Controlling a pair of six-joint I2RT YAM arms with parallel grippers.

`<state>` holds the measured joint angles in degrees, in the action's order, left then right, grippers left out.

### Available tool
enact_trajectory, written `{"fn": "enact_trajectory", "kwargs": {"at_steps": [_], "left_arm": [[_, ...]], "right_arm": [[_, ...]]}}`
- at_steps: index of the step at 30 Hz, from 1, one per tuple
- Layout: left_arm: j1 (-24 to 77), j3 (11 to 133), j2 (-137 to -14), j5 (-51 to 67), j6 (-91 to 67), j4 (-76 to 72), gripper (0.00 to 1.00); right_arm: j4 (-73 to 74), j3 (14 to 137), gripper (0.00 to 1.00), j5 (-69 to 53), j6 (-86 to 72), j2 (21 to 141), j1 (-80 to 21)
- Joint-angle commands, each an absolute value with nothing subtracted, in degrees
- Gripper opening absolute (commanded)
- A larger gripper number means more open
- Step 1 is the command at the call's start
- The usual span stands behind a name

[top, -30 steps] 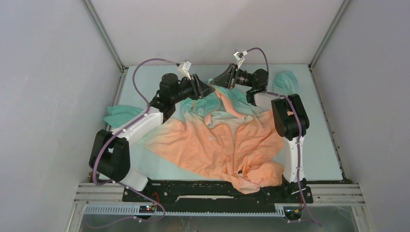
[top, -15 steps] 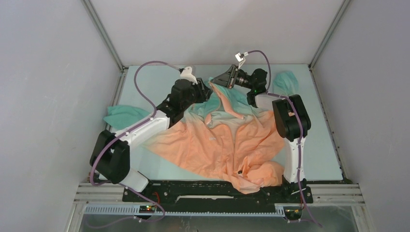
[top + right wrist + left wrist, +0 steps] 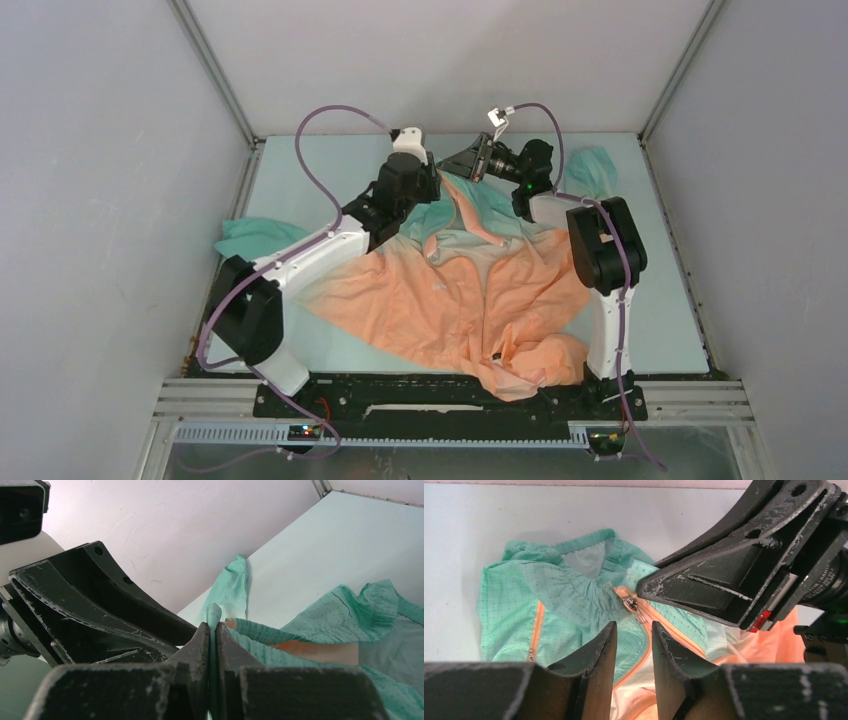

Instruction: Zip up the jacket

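Left gripper (image 3: 633,629) jaws apart, nothing between them. Right gripper (image 3: 212,630) jaws pressed together on a thin teal fold of the jacket (image 3: 470,300) at the collar edge; a bit of fabric pokes out past the tips.

Jacket lies crumpled, front up, mid-table (image 3: 660,300). Collar at the far end, hem bunched at the near edge, right of centre. Colour runs teal-green at the far (collar) end to peach-orange at the near end. Fabric is thin, with fine dots showing on the teal in the left wrist view. Small white logo (image 3: 437,285) on the chest.

One teal cuff (image 3: 250,238) sticks out left under the left arm, the other (image 3: 590,168) is far right, behind the right arm.

Zipper slider (image 3: 630,603) sits up near the collar, just beyond the gap of the left jaws and just beside the right gripper's tip, not touched by either. Orange zip tape runs from it toward the near right. Orange pocket zip (image 3: 537,625) visible on the teal panel to the left.

Both grippers are close together at the collar, tips near each other.
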<state>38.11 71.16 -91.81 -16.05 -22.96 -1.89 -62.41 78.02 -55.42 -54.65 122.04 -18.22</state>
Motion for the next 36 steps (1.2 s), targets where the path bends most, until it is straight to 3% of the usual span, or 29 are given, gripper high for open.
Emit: {"fn": "enact_trajectory", "kwargs": {"at_steps": [1,36], "left_arm": [[39.39,76.19,-93.52,-21.64,-18.26,-0.42,0.35],[40.69,81.21,-97.95,-23.02,-9.95,-0.36,0.34]], "right_arm": [[-62.39,77.99,0.0,-54.67,-52.92,117.7,-18.52],[-52.8,77.74,0.0,-54.71,-45.36,114.74,-18.47]]}}
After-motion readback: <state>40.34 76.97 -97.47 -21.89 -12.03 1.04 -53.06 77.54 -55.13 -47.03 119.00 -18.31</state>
